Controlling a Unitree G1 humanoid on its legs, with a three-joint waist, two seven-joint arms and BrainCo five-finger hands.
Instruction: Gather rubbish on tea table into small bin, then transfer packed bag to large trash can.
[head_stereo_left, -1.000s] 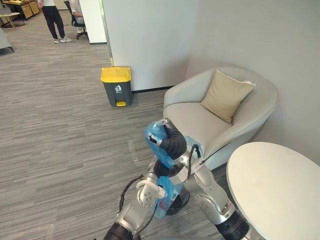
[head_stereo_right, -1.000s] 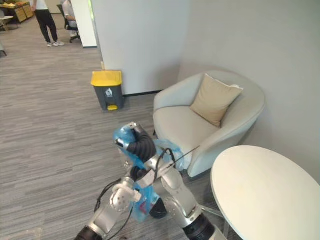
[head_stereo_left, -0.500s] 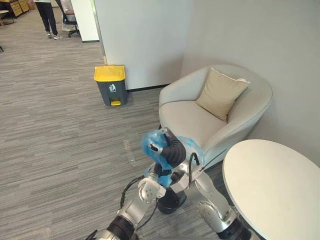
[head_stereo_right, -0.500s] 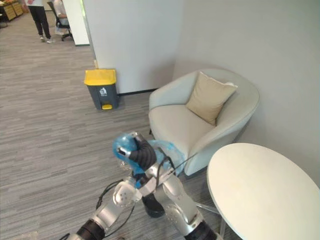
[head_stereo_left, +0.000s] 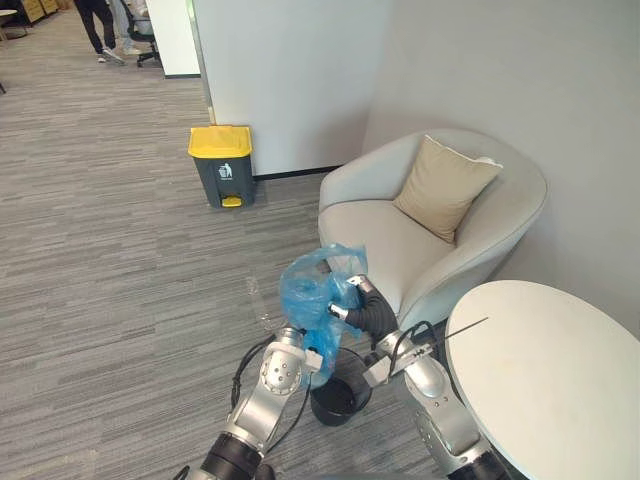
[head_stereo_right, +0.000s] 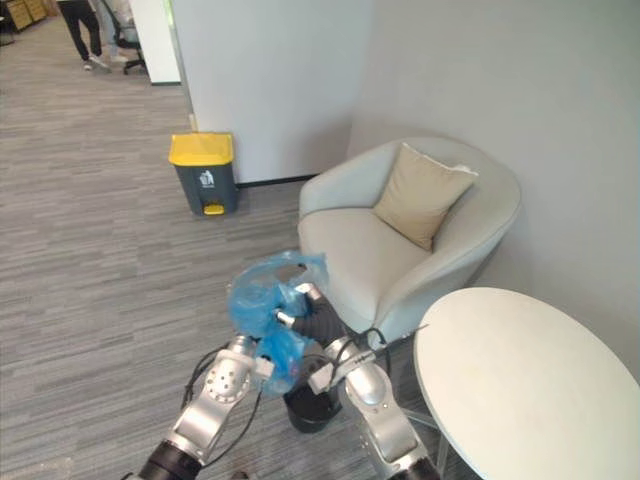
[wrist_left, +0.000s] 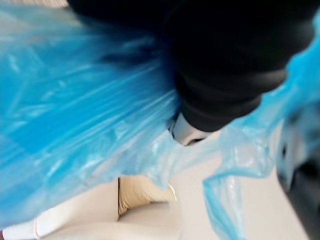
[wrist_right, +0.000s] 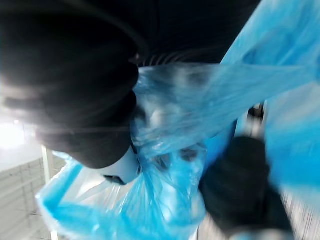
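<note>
1. The large trash can (head_stereo_left: 222, 165) waits well apart, by the wall.
2. The blue bag (head_stereo_left: 305, 290) hangs above the small bin (head_stereo_left: 340, 400), the right hand (head_stereo_left: 352, 303) curled round its neck; the left hand (head_stereo_left: 312, 357) is buried in plastic and has hold of the bag too.
3. Keep the neck bunched and clear the rim first.

Thin, crinkled, translucent blue plastic in the bag (head_stereo_left: 310, 288); dark plastic on the small bin (head_stereo_left: 343, 410); matt grey plastic on the large trash can (head_stereo_left: 222, 182). Smooth pale upholstery on the armchair (head_stereo_left: 385, 243), matt beige cloth on the cushion (head_stereo_left: 445, 187).
</note>
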